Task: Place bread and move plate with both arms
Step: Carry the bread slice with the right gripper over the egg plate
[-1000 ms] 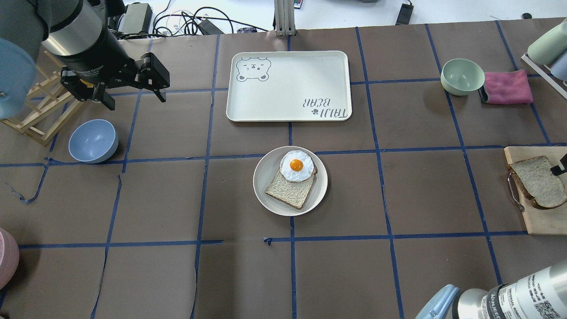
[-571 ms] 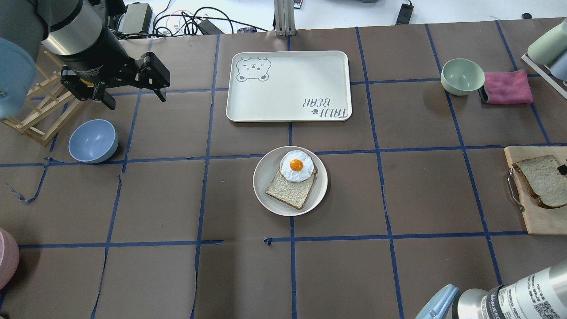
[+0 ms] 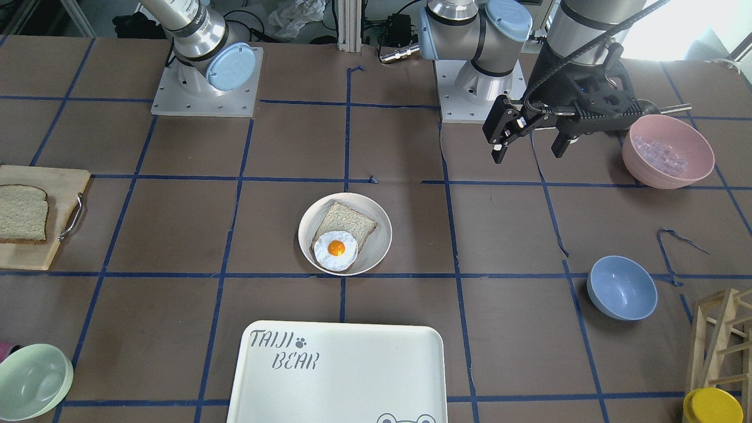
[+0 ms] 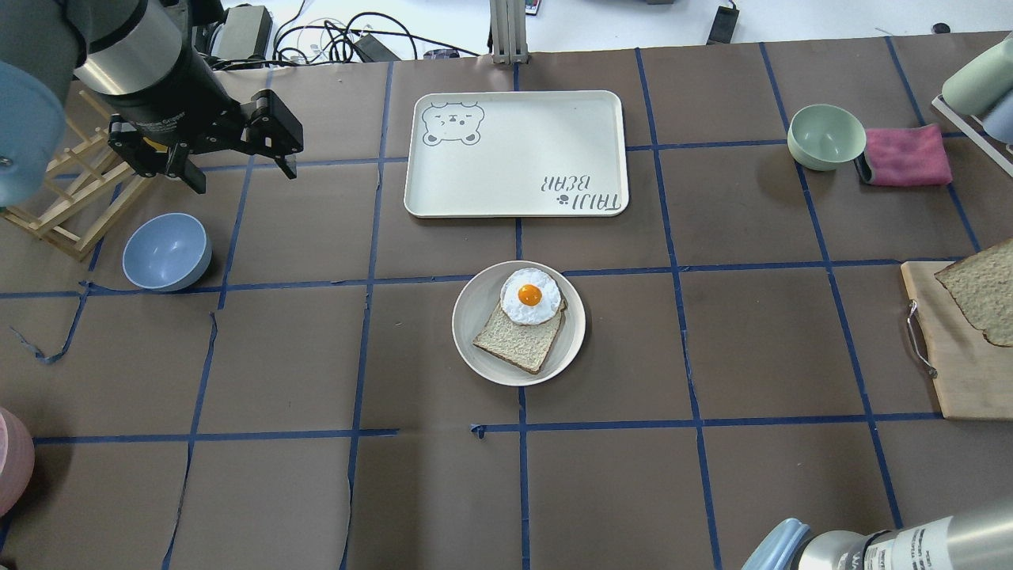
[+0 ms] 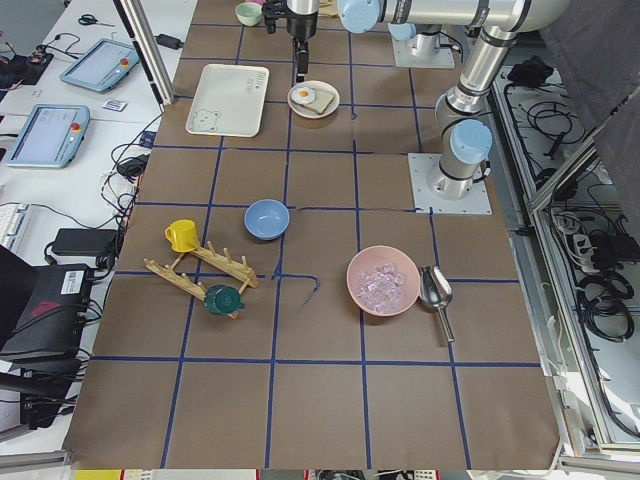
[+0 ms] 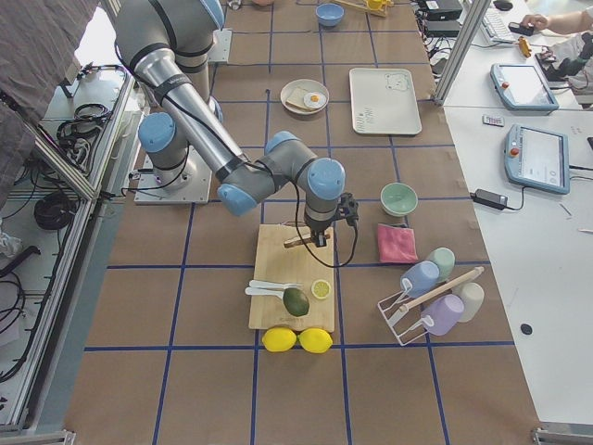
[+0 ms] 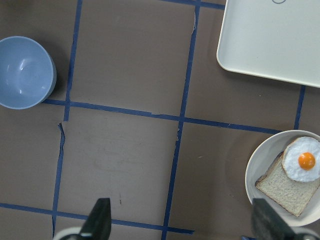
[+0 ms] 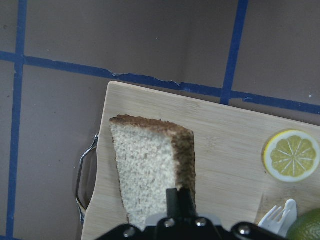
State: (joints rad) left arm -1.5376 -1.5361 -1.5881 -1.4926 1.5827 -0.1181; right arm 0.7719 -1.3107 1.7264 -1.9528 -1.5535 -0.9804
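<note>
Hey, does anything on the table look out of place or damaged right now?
Only minor wear: a strip of blue tape has peeled off its grid line and curls loose beside the blue bowl, and the brown paper seam nearby is ragged.

**Other Things Sitting on the Table**

A white bear tray [image 4: 514,150] is lying at the far side. A green bowl [image 4: 825,136] is sitting far right, just beside a pink cloth [image 4: 906,155]. A blue bowl [image 4: 166,252] is resting on the left, near a wooden rack [image 4: 55,222]. A fried egg [image 4: 529,297] is lying on a square slice [image 4: 518,344] in the middle. A wooden board [image 4: 957,380] is sitting at the right edge.
</note>
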